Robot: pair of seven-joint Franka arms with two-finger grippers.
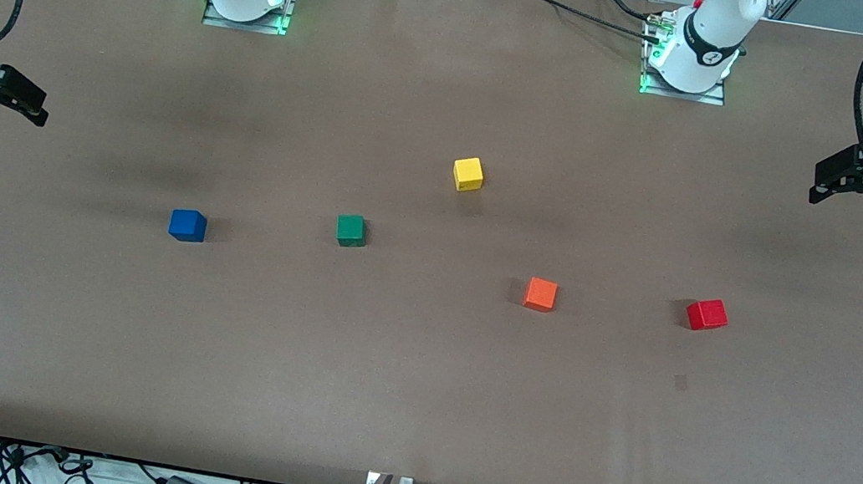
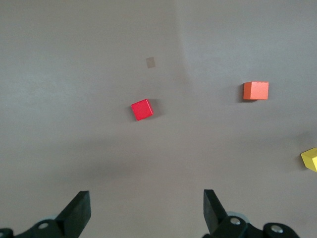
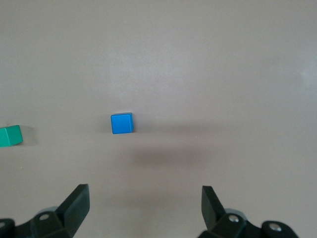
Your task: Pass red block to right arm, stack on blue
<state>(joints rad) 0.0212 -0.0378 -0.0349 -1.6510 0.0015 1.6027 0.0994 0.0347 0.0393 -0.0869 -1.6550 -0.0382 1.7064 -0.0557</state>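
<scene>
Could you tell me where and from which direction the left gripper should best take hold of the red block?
Come straight down from above with the open left gripper and close on two opposite side faces of the red block. It sits flat on the table, slightly turned, so probably rotate the wrist to match. The orange cube stands well apart.

Left gripper (image 2: 143, 210) raised, fingers spread, right gripper (image 3: 143, 208) raised, fingers spread

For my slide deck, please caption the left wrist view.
Open left tool hovers above the table, red block ahead, orange cube beside it.
</scene>
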